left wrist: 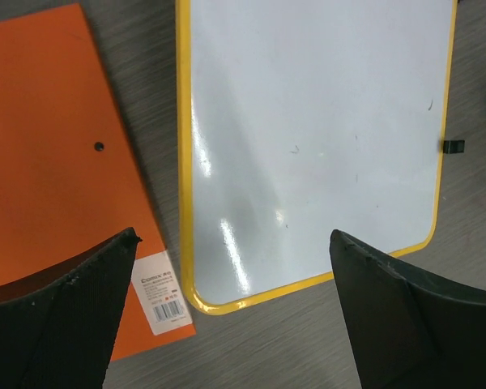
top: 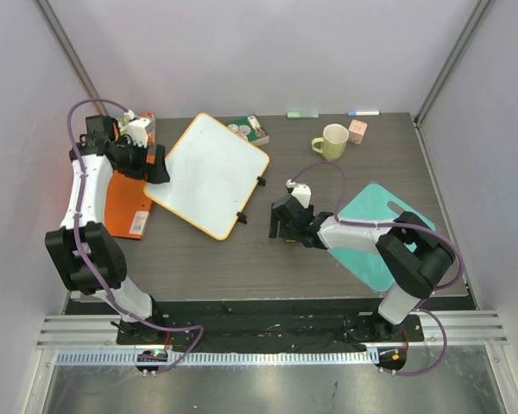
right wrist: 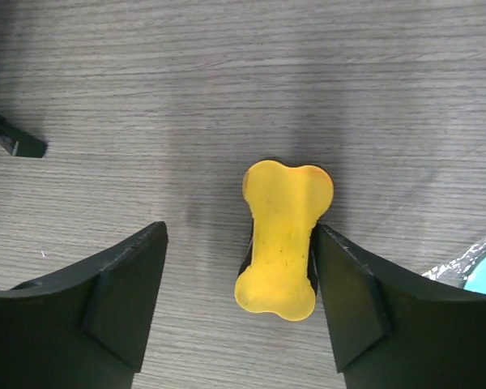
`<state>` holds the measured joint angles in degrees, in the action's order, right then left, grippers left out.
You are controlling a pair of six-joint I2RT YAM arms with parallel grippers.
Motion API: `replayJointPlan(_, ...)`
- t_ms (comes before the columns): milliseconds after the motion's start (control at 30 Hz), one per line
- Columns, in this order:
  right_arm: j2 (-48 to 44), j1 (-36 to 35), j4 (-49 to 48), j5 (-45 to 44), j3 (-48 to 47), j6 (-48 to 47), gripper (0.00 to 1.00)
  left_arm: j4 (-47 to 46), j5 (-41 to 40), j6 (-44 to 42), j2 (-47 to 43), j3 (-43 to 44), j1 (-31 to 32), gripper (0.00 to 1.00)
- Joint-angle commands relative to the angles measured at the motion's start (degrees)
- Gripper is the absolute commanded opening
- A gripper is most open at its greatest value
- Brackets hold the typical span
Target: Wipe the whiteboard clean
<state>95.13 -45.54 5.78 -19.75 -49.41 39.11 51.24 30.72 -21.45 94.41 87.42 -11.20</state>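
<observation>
The whiteboard lies tilted on the dark table, white with an orange-yellow frame and black clips on its right edge. In the left wrist view its surface shows only faint specks. My left gripper is open and empty over the board's left edge; its midpoint is above the board's left corner. My right gripper is open low over the table, right of the board. A yellow bone-shaped eraser stands between its fingers, touching the right finger and apart from the left one.
An orange folder lies left of the board, also in the left wrist view. A teal cutting board lies under the right arm. A yellow-green mug, a pink cube and a small tin stand at the back.
</observation>
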Motion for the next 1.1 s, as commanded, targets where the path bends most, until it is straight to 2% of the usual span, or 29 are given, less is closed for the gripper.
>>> replayJointPlan(0, -2.94, -0.08, 0.11, -1.70, -1.04, -1.93, 0.79, -6.68, -3.91, 2.47, -4.85, -0.49, 0.30, 1.00)
replayJointPlan(233, -2.58, 0.01, 2.39, -4.41, -1.48, -2.72, 0.81, -9.76, -9.79, 5.81, -8.27, 0.03, 0.13, 1.00)
replayJointPlan(400, -2.93, 0.01, 5.64, -8.20, -2.01, -4.39, 0.83, -9.58, -9.71, 8.97, -10.91, 1.44, 0.21, 1.00)
replayJointPlan(800, -6.27, -0.08, 6.35, -10.49, -1.57, -6.50, 0.87, -8.09, -5.41, 13.36, -13.99, 1.53, 0.13, 1.00)
replayJointPlan(867, -7.94, -0.08, 6.26, -11.19, -1.39, -6.94, 0.91, -7.30, -3.22, 13.45, -14.34, 0.83, 0.13, 1.00)
replayJointPlan(900, -8.55, -0.08, 5.82, -11.80, -0.96, -7.21, 0.98, -7.30, -1.38, 13.45, -14.60, 0.13, 0.21, 1.00)
replayJointPlan(1067, -16.80, 0.36, 4.33, -16.10, 0.45, -10.63, 1.00, -10.72, 0.48, 14.95, -17.32, -6.10, 0.22, 1.00)
